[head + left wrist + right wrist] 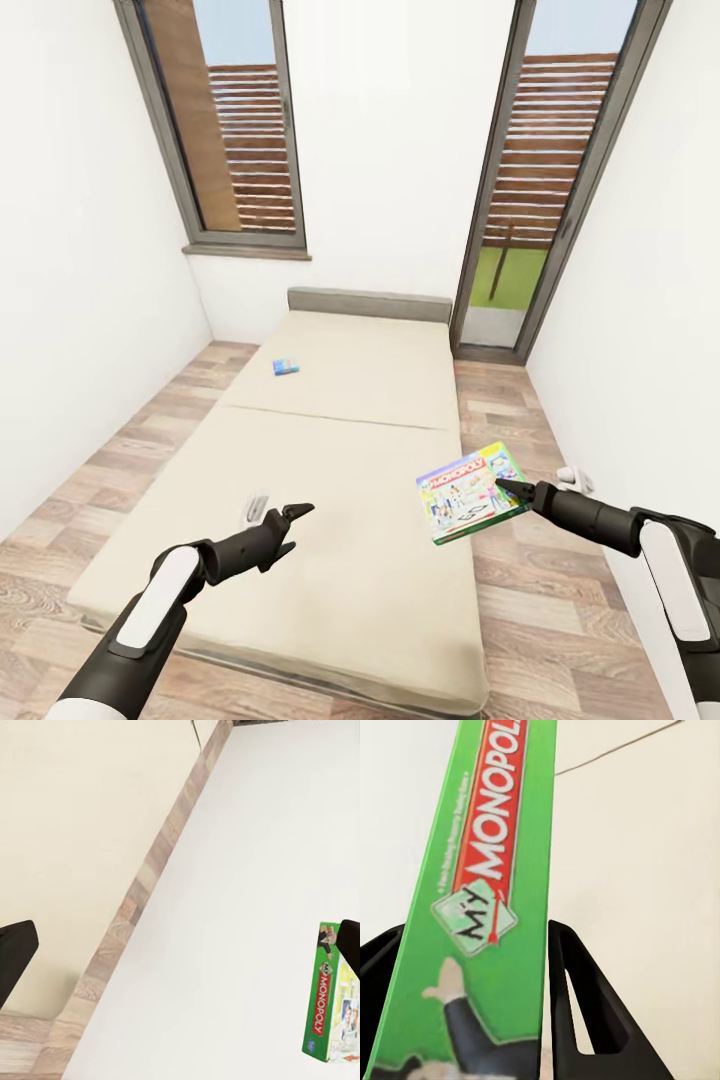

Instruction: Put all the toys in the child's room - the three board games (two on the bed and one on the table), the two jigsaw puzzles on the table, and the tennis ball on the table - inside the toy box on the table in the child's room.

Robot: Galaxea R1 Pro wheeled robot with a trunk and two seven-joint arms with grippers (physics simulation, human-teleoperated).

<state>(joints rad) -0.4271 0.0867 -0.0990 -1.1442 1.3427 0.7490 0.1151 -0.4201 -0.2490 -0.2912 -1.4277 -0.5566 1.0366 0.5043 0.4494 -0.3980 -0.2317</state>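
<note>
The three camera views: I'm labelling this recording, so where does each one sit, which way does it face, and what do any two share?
Head view: on the robot's head, looking forward and down over the long beige bed; both dark arms show, left hand free.
Left wrist view: near the left hand, facing across the bed toward the white wall; dark finger shows.
Right wrist view: along the right hand, clamped on the box.
All share the green-edged flat "MONOPOLY" box.

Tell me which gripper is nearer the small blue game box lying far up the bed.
Left. The left gripper hovers over the bed's near half, on the blue game box's side. The right gripper is off at the bed's opposite edge, clamping the MONOPOLY box.
</note>
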